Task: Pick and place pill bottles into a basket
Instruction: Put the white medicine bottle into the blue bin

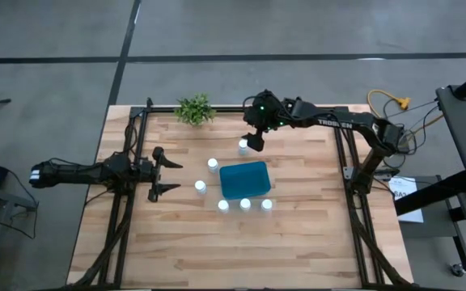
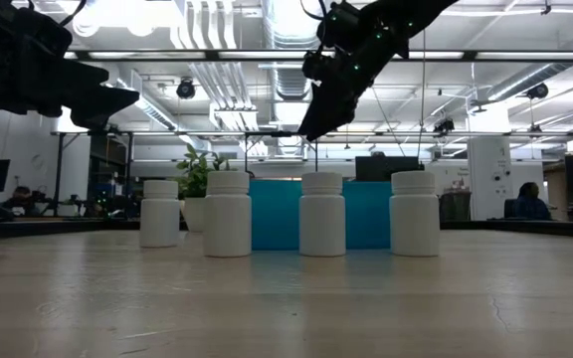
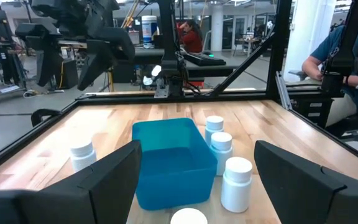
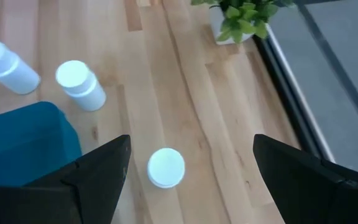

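Observation:
Several small white pill bottles stand upright on the wooden table around the teal basket (image 1: 243,179). One bottle (image 1: 243,145) stands alone beyond the basket's far side, two (image 1: 213,164) (image 1: 201,187) stand to its left, and three (image 1: 245,204) stand in a row along its near side. My right gripper (image 1: 255,141) hovers open above the lone far bottle (image 4: 166,167), its fingers wide on either side and clear of it. My left gripper (image 1: 172,176) is open and empty to the left of the basket (image 3: 169,158), pointing toward it.
A small green plant in a white pot (image 1: 194,109) stands at the table's far edge, left of my right gripper; it also shows in the right wrist view (image 4: 238,15). Black frame rails run along the table's left and right sides. People sit in the room beyond.

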Controlling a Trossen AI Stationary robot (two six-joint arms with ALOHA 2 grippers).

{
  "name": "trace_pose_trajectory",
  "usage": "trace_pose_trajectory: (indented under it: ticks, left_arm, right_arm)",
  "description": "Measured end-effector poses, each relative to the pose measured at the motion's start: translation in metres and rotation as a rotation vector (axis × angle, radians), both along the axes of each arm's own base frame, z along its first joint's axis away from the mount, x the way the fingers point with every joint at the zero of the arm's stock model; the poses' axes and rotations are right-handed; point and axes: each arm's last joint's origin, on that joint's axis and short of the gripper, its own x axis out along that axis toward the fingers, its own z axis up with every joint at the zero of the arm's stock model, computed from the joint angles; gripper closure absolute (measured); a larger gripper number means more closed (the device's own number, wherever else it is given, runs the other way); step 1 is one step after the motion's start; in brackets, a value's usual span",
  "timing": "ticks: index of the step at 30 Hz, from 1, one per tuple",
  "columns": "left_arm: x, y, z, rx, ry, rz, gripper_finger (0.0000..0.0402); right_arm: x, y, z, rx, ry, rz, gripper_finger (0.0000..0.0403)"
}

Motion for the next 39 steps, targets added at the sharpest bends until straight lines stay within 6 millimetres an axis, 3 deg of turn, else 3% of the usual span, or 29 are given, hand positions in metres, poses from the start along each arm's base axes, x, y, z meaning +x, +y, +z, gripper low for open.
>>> trace_pose_trajectory:
  ticks: [12,22,39]
  left_arm:
    - [0.000,0.000,0.000,0.000,0.000,0.000,0.0107]
    - [0.000,0.000,0.000,0.000,-0.001,0.000,0.0107]
    - [0.000,0.000,0.000,0.000,-0.004,0.000,0.0107]
  right_arm:
    - [0.011,-0.008,-0.030,0.093,0.073,0.013,0.0074]
    - [0.020,-0.012,-0.028,0.143,0.116,0.040,0.0074]
    - [0.035,-0.020,-0.043,0.183,0.216,0.054,0.0074]
